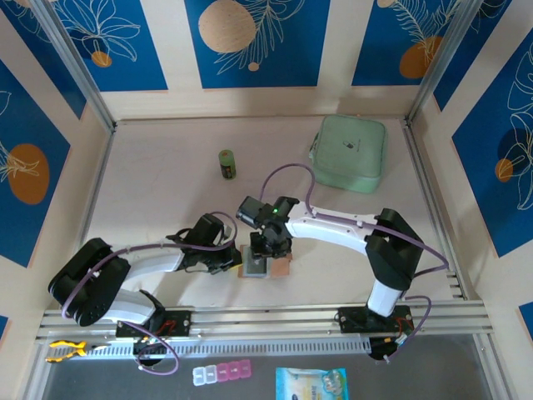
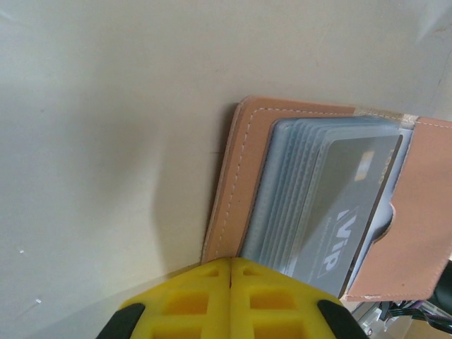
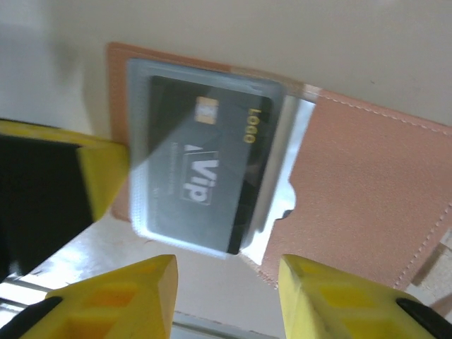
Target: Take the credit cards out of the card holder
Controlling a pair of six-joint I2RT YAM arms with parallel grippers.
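The yellow ribbed fingers of the right tool [image 3: 226, 265] stand wide apart with nothing between them, low over the pale beige surface [image 1: 166, 192]. Cream walls hung with blue panels printed with gold and white leaves [image 1: 258, 42] enclose this surface on three sides. A mint-green zip pouch [image 1: 350, 152] lies toward the far right corner, and a small green cylinder [image 1: 226, 164] stands near the middle. The salmon-pink leather-like card holder [image 3: 367, 183] lies spread open near the front edge, just beyond the right tool's fingertips. A dark grey credit card marked "ViP" [image 3: 205, 169] sits inside its topmost clear pocket. The left tool [image 2: 231, 263] has its yellow fingers pressed together at the holder's left edge; whether it pins the leather cannot be told.
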